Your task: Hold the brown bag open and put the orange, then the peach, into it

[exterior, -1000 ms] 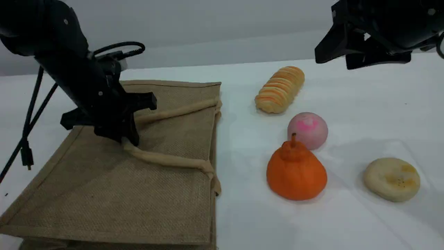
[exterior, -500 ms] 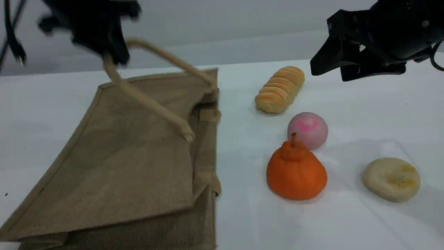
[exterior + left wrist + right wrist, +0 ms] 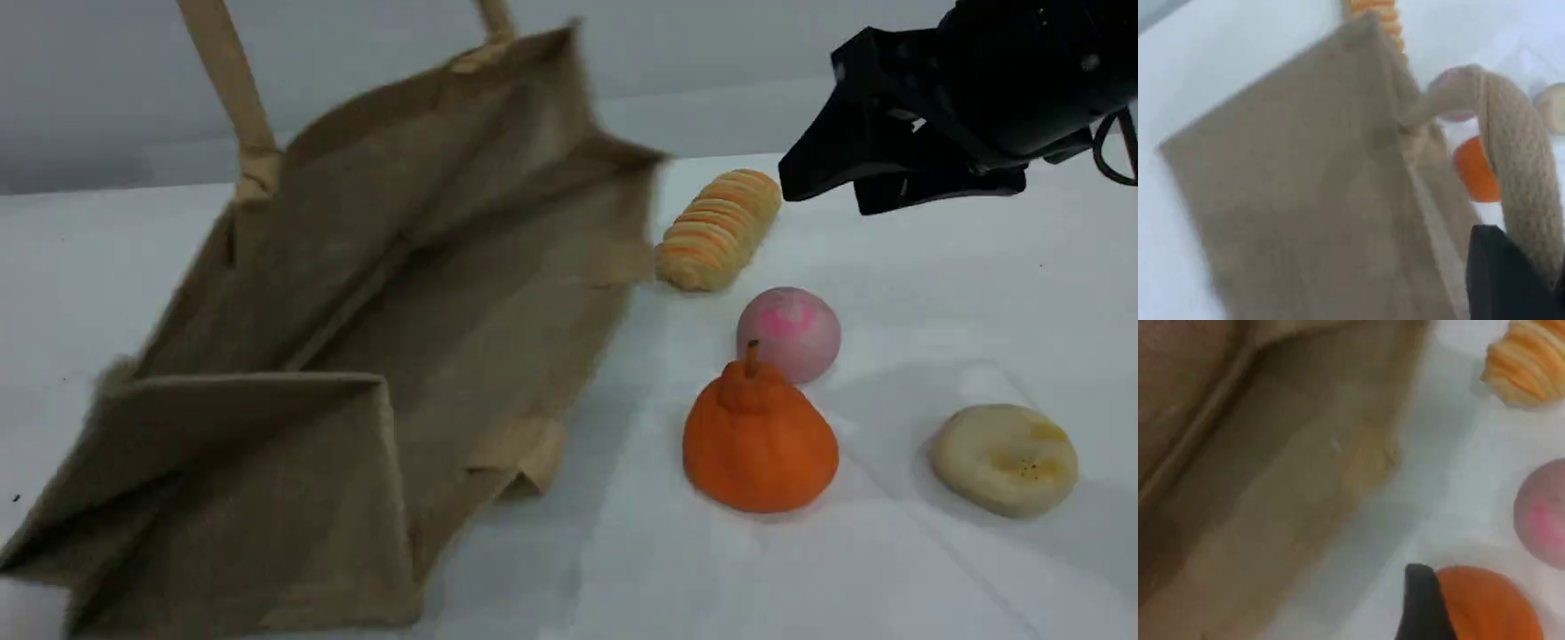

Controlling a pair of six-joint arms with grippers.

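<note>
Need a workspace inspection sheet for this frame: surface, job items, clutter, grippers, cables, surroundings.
Surface: white table, no spills seen.
Job's things: brown bag hung by one handle, mouth gaping toward the fruit; orange and peach outside it on the table.
Clutter: striped loaf behind the peach; cream bun at right.
Grippers: left gripper shut on the handle; right gripper open, holding nothing, above the table.
Cables: black cable loop by the right arm.
Surroundings: plain grey wall.

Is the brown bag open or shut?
Open. Its handle is pulled up, lifting the top side of the bag, and you can see right inside.
</note>
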